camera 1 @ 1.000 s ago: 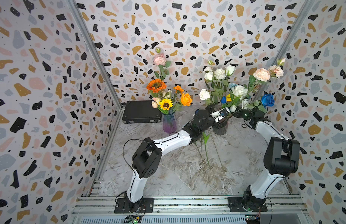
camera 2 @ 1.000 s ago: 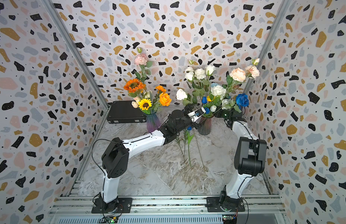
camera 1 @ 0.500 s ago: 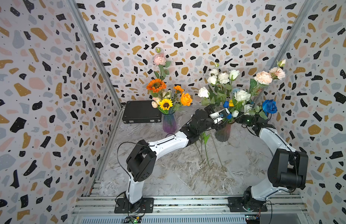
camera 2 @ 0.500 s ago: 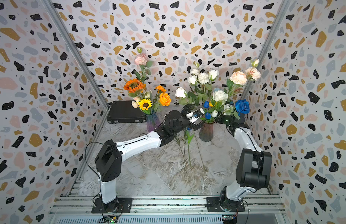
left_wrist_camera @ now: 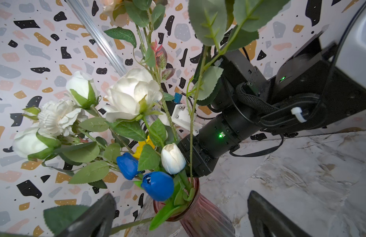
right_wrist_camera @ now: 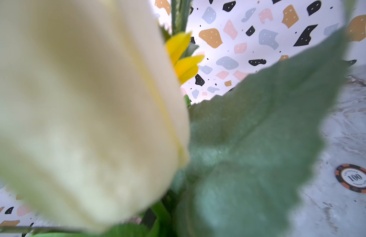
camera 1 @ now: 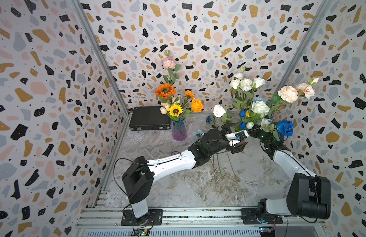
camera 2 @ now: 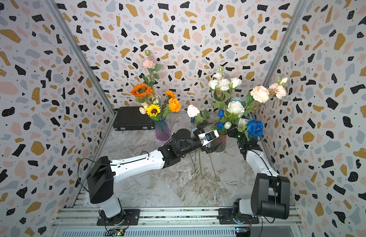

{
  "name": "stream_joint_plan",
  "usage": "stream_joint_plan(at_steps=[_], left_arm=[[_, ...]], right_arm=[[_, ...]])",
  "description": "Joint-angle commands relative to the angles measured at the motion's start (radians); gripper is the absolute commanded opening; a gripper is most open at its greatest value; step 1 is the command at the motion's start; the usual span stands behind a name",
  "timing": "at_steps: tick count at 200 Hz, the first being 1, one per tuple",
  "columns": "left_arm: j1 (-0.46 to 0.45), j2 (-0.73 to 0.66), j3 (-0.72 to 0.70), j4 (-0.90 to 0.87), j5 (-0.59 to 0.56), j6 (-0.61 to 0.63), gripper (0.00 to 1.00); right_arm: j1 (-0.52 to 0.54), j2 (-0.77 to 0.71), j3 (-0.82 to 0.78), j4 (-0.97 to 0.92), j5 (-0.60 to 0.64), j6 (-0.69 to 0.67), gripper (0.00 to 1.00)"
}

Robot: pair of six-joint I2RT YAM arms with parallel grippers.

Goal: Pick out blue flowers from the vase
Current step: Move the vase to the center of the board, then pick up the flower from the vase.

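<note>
– At the pink vase (camera 2: 222,143), what have you got?

– My left pincer (left_wrist_camera: 181,196) is released, its jaws spread wide to either side of the vase's ribbed body.

– And the other one?

– My right pincer (left_wrist_camera: 190,172) is pushed into the foliage at the vase's mouth, just behind a white tulip (left_wrist_camera: 172,158). Its tips are hidden by leaves; it is slightly open, but I cannot tell whether it is grasping a stem. Its wrist view is filled by a blurred white bloom (right_wrist_camera: 85,112) and a leaf (right_wrist_camera: 260,153).

– Where are the blue flowers (left_wrist_camera: 127,165)?

– Two blue tulip buds (left_wrist_camera: 157,185) sit low in the vase, just above its rim, beside that white tulip. A blue rose (camera 1: 285,127) leans out of the bunch over my right arm (camera 1: 288,164). A pale blue carnation (camera 1: 257,100) shows higher up among the white roses (camera 1: 246,84). A dark blue bloom (camera 1: 209,118) and a pale blue bloom (camera 1: 198,133) lie on the counter (camera 1: 198,184) beside the vase, their stems running under my left arm (camera 1: 171,162).
</note>
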Motion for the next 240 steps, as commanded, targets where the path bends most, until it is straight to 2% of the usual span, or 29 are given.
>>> stream_joint_plan(at_steps=[1,38,103,154,176,193,213,240], left_arm=[[-0.021,-0.027,0.006,0.054,0.001,0.010,0.99],[-0.032,0.019,0.076,0.065,0.021,-0.024,0.98],[-0.036,0.141,0.243,0.046,0.051,-0.175,0.95],[-0.035,0.223,0.317,0.026,0.071,-0.187,0.91],[-0.036,0.247,0.333,0.054,0.081,-0.203,0.85],[-0.036,0.270,0.364,0.046,0.093,-0.214,0.77],[-0.038,0.290,0.390,0.049,0.095,-0.214,0.63],[-0.038,0.310,0.435,0.046,0.100,-0.213,0.55]], right_arm=[[0.023,-0.019,-0.021,0.054,0.023,-0.016,0.28],[0.032,-0.026,-0.054,0.098,0.015,-0.013,0.28],[0.047,-0.046,-0.083,0.113,0.022,-0.013,0.28],[0.048,-0.050,-0.072,0.102,0.016,-0.019,0.28],[0.049,-0.045,-0.072,0.109,0.012,-0.011,0.28],[0.051,-0.047,-0.078,0.110,0.012,-0.016,0.28],[0.050,-0.055,-0.087,0.101,0.019,-0.030,0.28],[0.051,-0.054,-0.102,0.116,0.008,-0.023,0.28]])
